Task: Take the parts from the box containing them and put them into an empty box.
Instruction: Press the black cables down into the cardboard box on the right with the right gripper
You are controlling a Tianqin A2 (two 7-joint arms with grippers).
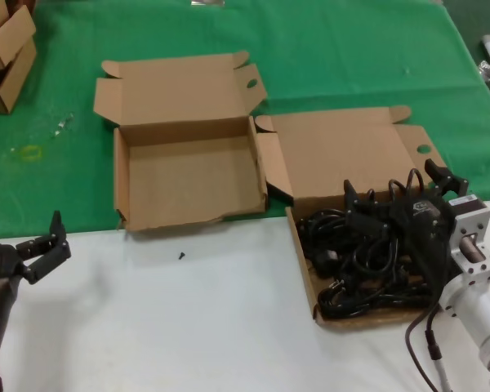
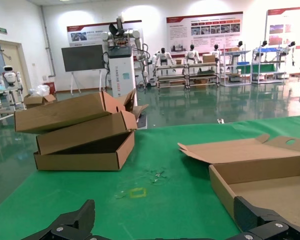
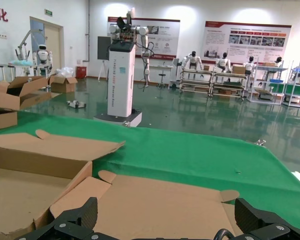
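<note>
Right end effector (image 1: 398, 186) low, fingers spread wide; left end effector (image 1: 42, 242) parked, fingers apart

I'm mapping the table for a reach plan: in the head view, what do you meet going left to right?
Stacked cartons → left hand → empty box → small black speck → box of power cords → right hand.

Stacked cartons (image 2: 82, 132) beside empty box (image 2: 262, 185)

Matt corrugated cardboard boxes (image 1: 188, 175); glossy black rubber cords (image 1: 367, 265)
</note>
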